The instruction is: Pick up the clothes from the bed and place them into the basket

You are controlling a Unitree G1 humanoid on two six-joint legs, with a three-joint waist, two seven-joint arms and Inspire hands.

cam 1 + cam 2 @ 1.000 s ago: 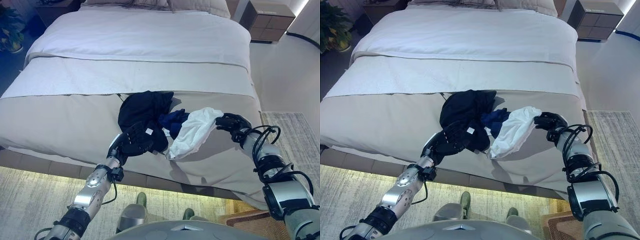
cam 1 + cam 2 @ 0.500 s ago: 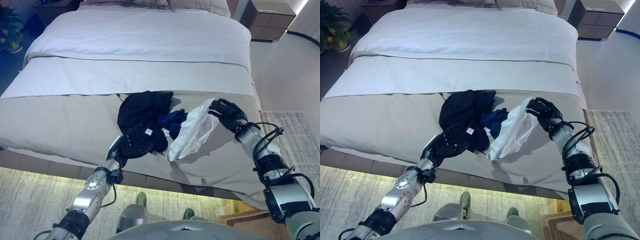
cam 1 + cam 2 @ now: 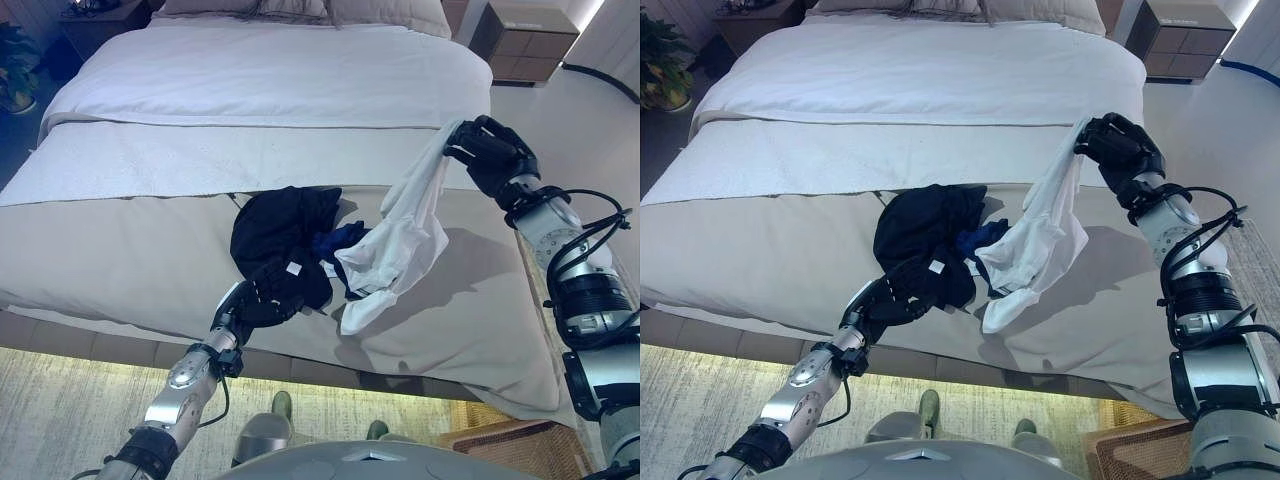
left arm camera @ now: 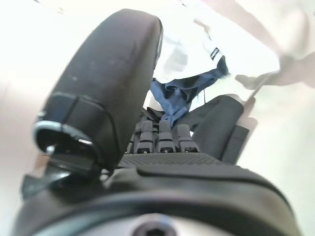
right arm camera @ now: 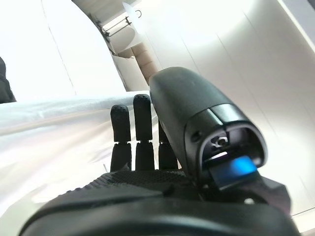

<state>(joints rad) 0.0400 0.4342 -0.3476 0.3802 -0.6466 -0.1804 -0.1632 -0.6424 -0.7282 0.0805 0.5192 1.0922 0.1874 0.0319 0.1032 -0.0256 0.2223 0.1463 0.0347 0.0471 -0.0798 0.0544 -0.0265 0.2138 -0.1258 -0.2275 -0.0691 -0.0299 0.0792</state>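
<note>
From my head, my right hand pinches the white garment above the bed, its lower end trailing beside the black clothes. In my left wrist view, my left hand rests against that black cloth. My right wrist view shows fingers curled over white fabric.

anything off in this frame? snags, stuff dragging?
One thing: the white cotton garment hangs from the raised right robot hand, but its lower end is not clear of the beige bed cover and lies against the dark blue cloth. The left robot hand rests at the black garment. A basket shows in part at the bottom right.
</note>
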